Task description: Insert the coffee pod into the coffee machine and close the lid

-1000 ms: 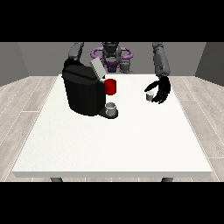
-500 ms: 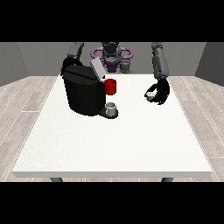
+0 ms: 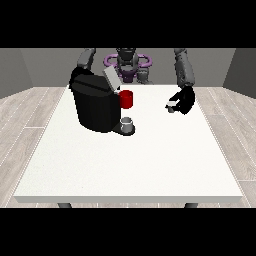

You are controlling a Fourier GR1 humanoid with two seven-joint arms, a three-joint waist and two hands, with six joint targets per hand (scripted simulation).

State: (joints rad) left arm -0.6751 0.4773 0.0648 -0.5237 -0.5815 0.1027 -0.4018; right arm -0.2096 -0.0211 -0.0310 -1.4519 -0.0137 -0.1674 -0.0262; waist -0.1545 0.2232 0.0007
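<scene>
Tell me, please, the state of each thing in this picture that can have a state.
Coffee machine: upright on the table, lid raised open.
Coffee pod: held in the hand at the view's right, away from the machine.
Red pod holder: upright in the machine.
Small grey cup: upright on the machine's tray.

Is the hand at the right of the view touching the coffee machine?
Apart. In the front view the hand at the view's right is over the white table, and a wide strip of bare tabletop separates it from the black coffee machine.
</scene>
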